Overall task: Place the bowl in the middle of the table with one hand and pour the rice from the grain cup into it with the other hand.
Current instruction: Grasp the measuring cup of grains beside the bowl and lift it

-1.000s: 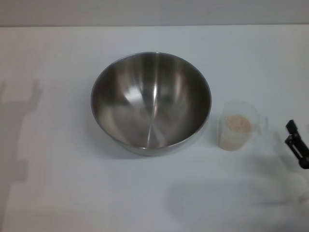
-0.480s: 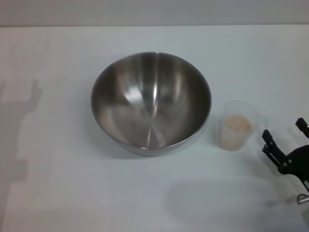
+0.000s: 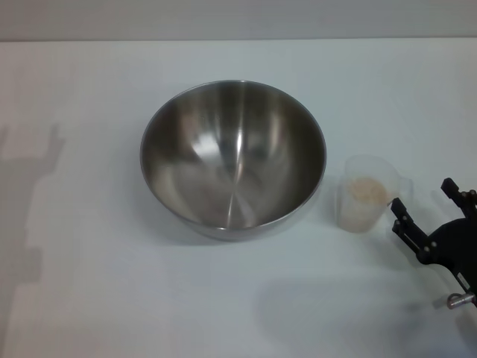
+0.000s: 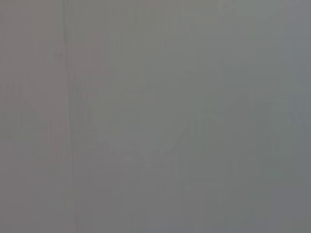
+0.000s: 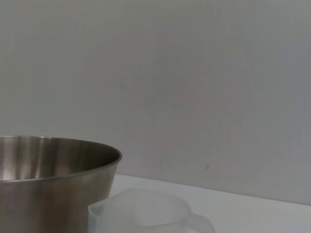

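Sitting low at the near right edge of the head view, the right gripper (image 3: 431, 201) is black, and its 2 fingers are spread apart with nothing between them. One fingertip is just beside the grain cup (image 3: 364, 194), but you cannot tell if it touches the cup.

The grain cup stands upright on the white surface (image 3: 89, 283). It is small and see-through, with a pouring lip. The rice (image 3: 368, 191) is inside the cup, a pale beige heap seen from above.

Just to the left of the cup is the bowl (image 3: 232, 156). It is big, round and shiny steel, and it sits near the middle of the surface. The cup and the bowl are close, with a thin strip of white showing between them. No rice shows inside the bowl.

In the right wrist view, the rim of the grain cup (image 5: 146, 213) is nearest, the side of the bowl (image 5: 53, 184) rises behind it, and a plain grey wall (image 5: 194, 73) is farthest back.

The left gripper is not seen in any view. The left wrist view shows only flat grey.
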Robot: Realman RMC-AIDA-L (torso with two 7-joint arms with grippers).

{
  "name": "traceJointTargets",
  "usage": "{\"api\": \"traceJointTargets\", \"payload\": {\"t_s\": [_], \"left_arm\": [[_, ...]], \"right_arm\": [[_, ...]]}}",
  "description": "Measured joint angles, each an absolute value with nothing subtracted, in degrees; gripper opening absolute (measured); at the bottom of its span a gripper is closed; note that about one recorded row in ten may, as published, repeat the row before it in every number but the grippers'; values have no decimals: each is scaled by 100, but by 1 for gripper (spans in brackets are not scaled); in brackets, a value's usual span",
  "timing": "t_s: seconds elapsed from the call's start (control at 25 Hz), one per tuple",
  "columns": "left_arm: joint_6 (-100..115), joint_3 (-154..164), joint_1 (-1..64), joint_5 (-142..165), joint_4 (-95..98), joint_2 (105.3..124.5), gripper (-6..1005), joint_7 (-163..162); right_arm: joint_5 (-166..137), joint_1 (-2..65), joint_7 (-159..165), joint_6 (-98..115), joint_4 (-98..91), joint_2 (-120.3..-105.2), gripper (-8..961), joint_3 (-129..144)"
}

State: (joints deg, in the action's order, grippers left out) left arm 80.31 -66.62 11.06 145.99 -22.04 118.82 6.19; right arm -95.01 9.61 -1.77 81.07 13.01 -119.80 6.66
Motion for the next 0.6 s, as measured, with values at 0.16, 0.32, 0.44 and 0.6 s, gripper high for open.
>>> {"api": "traceJointTargets", "payload": {"t_s": [0.16,0.32,0.44,0.6], "left_arm": [[8039,-6669,1102,14599,-2187,11882,863,617],[8041,-6670,1100,14599,-2169,11882,863,615],[8033,-6672,1099,14599,-2164,11882,863,615],[8014,-6678,1098,14599,-2162,11882,863,615]], "right_arm": [[-9482,980,-177,8099,1301,-11980,839,628],[-9443,1011,-177,8014,1301,-11980,839,562],[-9441,1037,-177,7934,1301,-11980,840,528],[-9439,1096,-173,7823,1301,-11979,838,458]]}}
